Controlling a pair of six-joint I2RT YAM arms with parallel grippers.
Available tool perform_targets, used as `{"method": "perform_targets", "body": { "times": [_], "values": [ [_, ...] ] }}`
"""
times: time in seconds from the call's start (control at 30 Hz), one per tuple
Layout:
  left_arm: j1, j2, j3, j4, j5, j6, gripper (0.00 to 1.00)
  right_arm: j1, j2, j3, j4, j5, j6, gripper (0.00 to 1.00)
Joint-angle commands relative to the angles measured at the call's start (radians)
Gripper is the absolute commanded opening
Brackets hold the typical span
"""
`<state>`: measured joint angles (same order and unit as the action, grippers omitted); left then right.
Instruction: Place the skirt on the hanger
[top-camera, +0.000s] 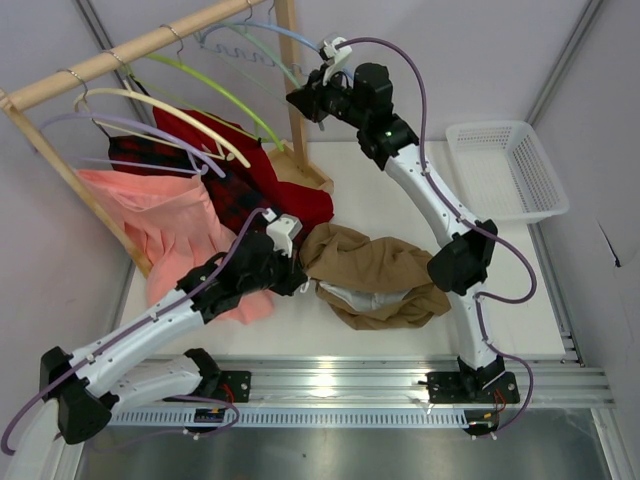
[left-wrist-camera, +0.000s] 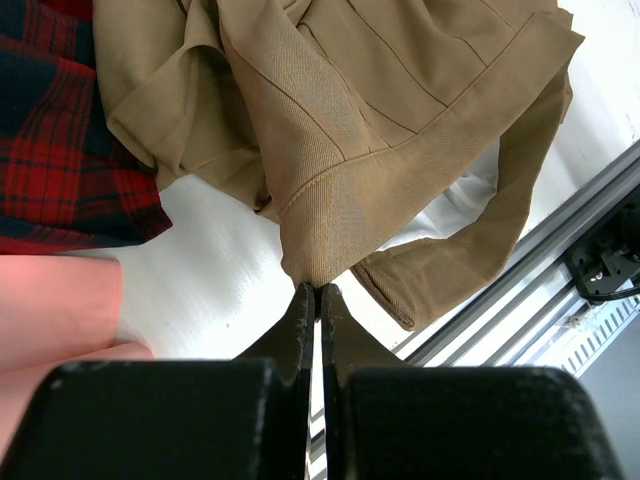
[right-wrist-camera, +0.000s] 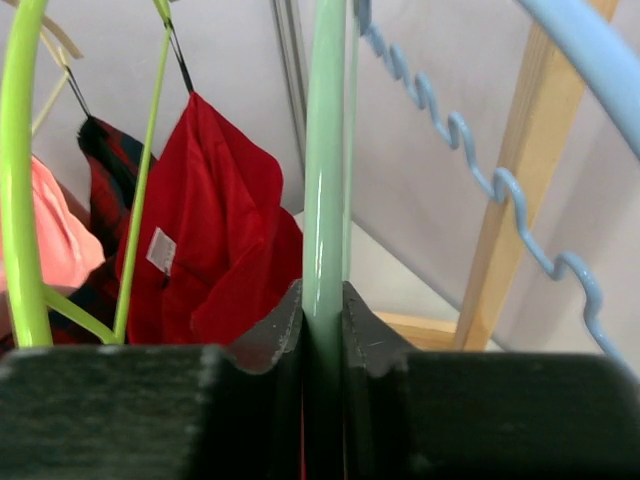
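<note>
The tan skirt lies crumpled on the white table in front of the arms, and it fills the upper part of the left wrist view. My left gripper is at the skirt's left edge. Its fingertips are shut on a fold of the skirt's hem. The pale sage-green hanger hangs on the wooden rail at the back. My right gripper is raised to it and is shut on its arm, which runs upright between the fingers.
A wooden rack at the back left holds a lime-green hanger, a light blue hanger, a red garment, the plaid skirt and the pink skirt. A white basket stands at the right. A metal rail runs along the near edge.
</note>
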<state>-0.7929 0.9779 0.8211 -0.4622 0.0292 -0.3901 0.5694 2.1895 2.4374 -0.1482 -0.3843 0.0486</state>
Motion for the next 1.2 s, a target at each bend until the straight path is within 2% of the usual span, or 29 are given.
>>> {"method": "perform_targets", "body": {
  "times": [0.0,0.03,0.2,0.33,0.47,0.57,0.7,0.87,1.17],
  "values": [
    [0.015,-0.036,0.001,0.014,-0.015,0.026,0.00,0.007,0.010,0.049,0.042,0.027,0.010,0.07],
    [0.017,-0.038,0.000,0.014,-0.017,0.025,0.00,0.009,0.010,0.049,0.042,0.028,0.011,0.00],
    [0.024,-0.048,-0.010,0.014,-0.015,0.022,0.00,0.018,-0.016,0.046,0.064,0.042,0.028,0.00],
    [0.032,-0.053,-0.016,0.022,-0.009,0.023,0.00,0.018,-0.057,0.025,0.137,0.082,0.074,0.00],
    [0.035,-0.059,-0.031,0.048,-0.002,0.020,0.00,0.020,-0.109,-0.041,0.291,0.110,0.122,0.00],
    [0.041,-0.068,-0.040,0.056,0.001,0.020,0.00,0.023,-0.120,-0.029,0.318,0.116,0.138,0.00],
    [0.052,-0.090,-0.046,0.059,0.000,0.036,0.00,0.029,-0.168,-0.024,0.314,0.104,0.146,0.00],
    [0.072,-0.104,-0.056,0.059,0.020,0.045,0.00,0.043,-0.235,-0.043,0.191,0.110,0.096,0.00],
    [0.080,-0.070,-0.043,0.082,0.087,0.045,0.00,0.061,-0.471,-0.326,0.153,0.177,0.022,0.00]
  ]
}}
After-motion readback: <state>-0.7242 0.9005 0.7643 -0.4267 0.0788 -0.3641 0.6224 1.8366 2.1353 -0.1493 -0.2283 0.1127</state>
